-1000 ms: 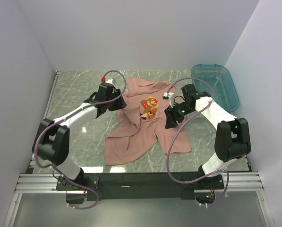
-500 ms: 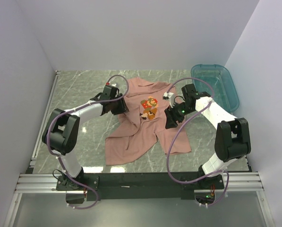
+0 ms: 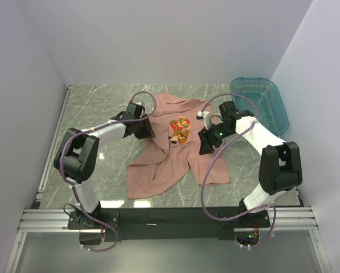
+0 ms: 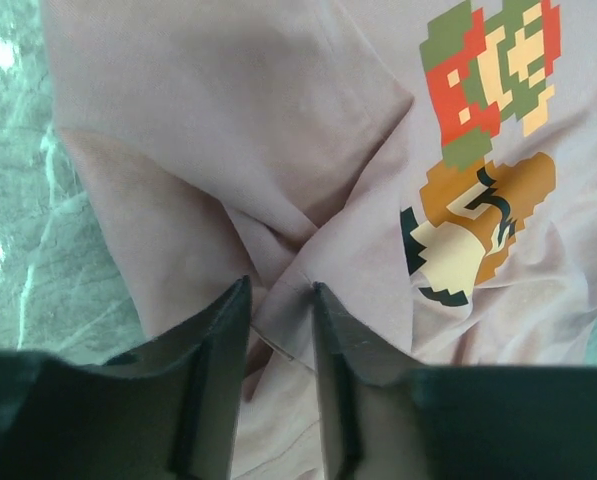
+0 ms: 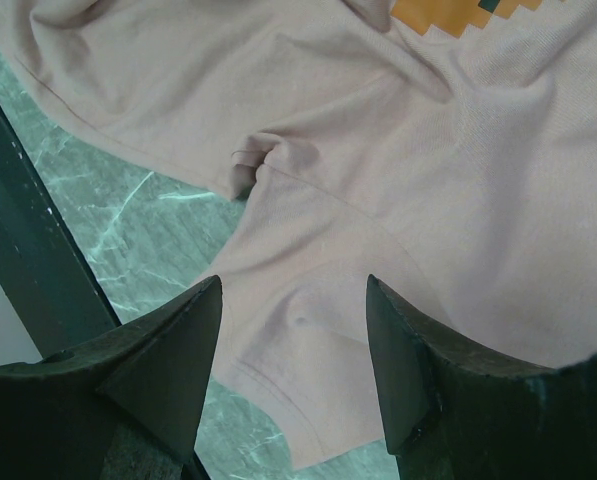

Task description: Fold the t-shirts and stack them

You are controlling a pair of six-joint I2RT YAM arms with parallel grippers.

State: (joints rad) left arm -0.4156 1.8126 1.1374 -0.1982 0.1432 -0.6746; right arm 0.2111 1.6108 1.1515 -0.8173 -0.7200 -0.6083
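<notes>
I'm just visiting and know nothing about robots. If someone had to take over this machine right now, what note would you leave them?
Left gripper: fingers nearly together, apparently pinching a fold near the left side of the t-shirt.
Right gripper: open above the shirt's right edge, holding nothing.
The shirt lies crumpled, print up, mid-table; a blue bin stands at the far right.
Done: no fold made yet.
Left: flatten, fold, stack. Only one shirt is in view.
</notes>
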